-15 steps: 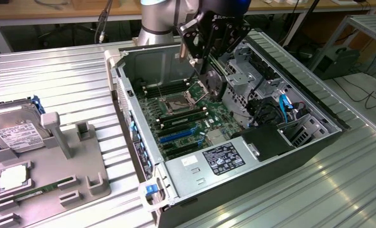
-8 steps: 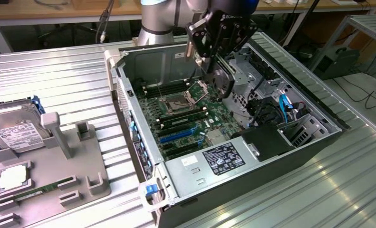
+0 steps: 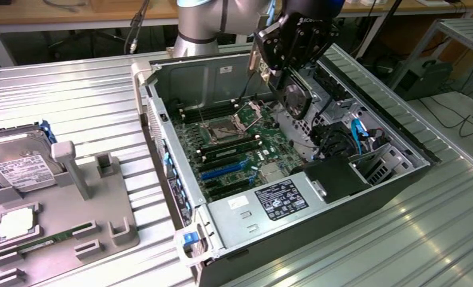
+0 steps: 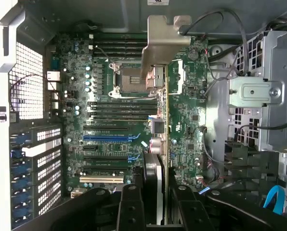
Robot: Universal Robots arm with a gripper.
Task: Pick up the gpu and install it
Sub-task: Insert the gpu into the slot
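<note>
- Computer case point(image 3: 324, 239) lies on its side with the lid off, so the board point(image 3: 244, 143) faces up.
- Graphics card point(image 3: 298, 100) hangs on edge above the board's far end, clear of it, lying across the slots, so judged not lined up.
- Claw point(image 4: 155, 207) is partly closed, clamping the card by both faces.

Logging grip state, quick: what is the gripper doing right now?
Gripper: closed on the gpu, holding it edge-on over the open computer case.
</note>
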